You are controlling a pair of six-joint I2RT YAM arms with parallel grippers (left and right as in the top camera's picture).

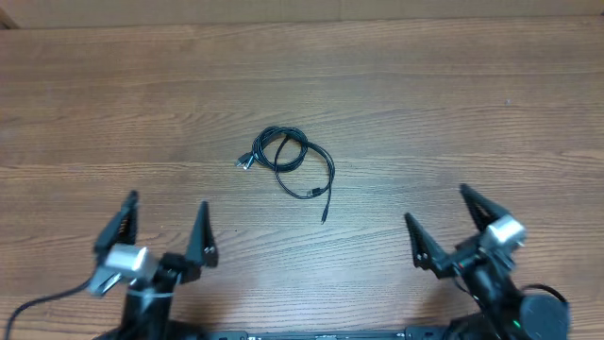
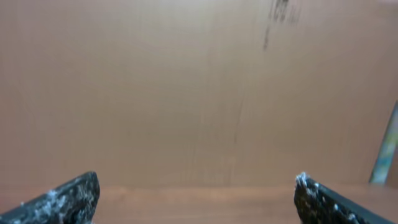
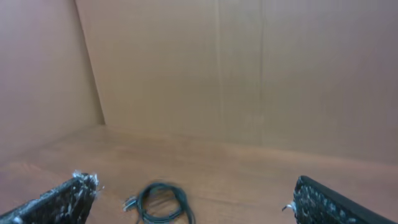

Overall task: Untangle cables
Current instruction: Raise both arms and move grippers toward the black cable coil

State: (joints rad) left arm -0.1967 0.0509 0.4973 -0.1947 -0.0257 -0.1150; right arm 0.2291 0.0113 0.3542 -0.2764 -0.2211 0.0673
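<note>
The cables (image 1: 291,162) lie as one small tangle of thin black cords in the middle of the wooden table, with silvery plug ends at the left and one black end trailing down to the right. They also show low in the right wrist view (image 3: 160,202). My left gripper (image 1: 165,223) is open and empty near the front left edge. My right gripper (image 1: 437,216) is open and empty near the front right edge. Both are well short of the cables. In the left wrist view the open jaws (image 2: 198,199) frame bare table and wall only.
The wooden table (image 1: 453,104) stretches all around the tangle. A brown cardboard wall (image 3: 249,74) stands behind it, with a side wall at the left in the right wrist view. A thick black wire (image 1: 38,304) runs from the left gripper's wrist.
</note>
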